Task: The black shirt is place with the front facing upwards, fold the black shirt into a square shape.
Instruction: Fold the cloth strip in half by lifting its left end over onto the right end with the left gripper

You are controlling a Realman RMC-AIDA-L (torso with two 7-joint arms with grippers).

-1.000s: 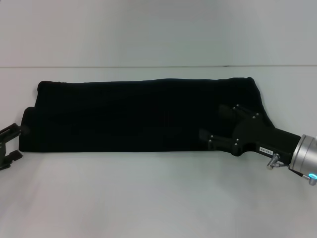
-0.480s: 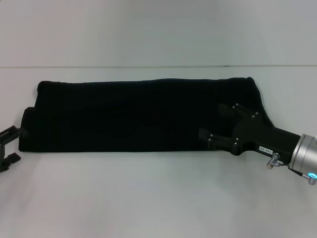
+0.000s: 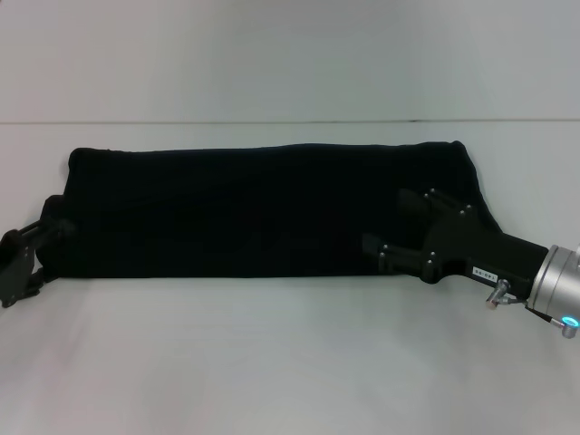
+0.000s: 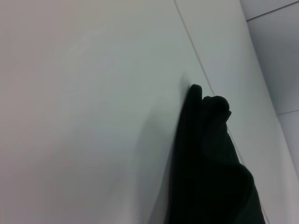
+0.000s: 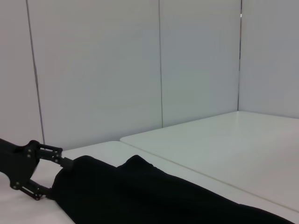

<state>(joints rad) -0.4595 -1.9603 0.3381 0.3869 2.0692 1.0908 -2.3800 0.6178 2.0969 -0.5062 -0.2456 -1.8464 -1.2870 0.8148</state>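
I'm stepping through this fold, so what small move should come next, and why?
Probably shut the left gripper on the shirt's left end. The shirt lies on the table as a long band, the left gripper sits at that end with its fingers around the edge, and the right gripper is over the opposite end.

Right claw (image 3: 385, 243) tips lost against black shirt (image 3: 254, 208)

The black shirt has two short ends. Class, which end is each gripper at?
The left gripper is at the end of the black shirt on the robot's left; the right gripper lies over its opposite end.
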